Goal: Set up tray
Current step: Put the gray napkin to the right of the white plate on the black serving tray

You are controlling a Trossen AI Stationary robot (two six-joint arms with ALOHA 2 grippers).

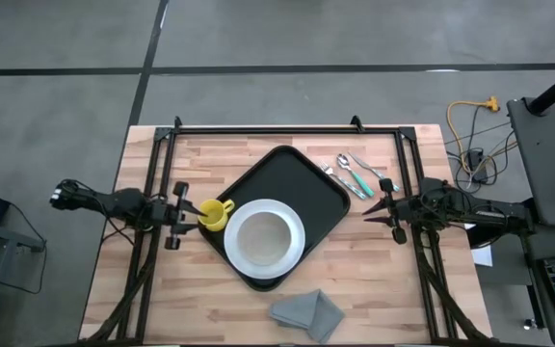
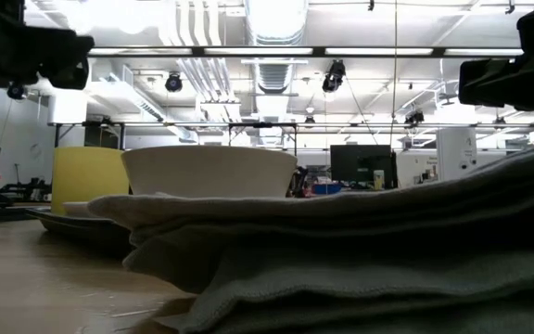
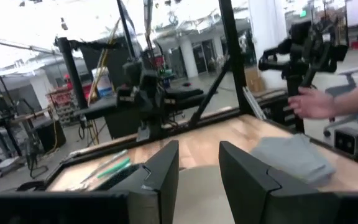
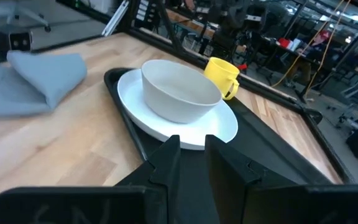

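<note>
The left gripper (image 1: 183, 214) hangs released beside the yellow mug (image 1: 217, 214) on the black tray (image 1: 302, 183) mid-bench, the bowl (image 1: 263, 236) and plate (image 1: 295, 253) already loaded; cutlery (image 1: 355, 173) and grey napkin (image 1: 306, 313) seemingly remain off it, the right gripper (image 1: 382, 206) released nearby.

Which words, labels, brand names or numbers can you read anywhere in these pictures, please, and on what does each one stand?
None can be read.
The tray, white plate, bowl, yellow cup, grey cloth and utensils show no lettering.
Signs and screens in the room behind the table are too blurred to read.
</note>
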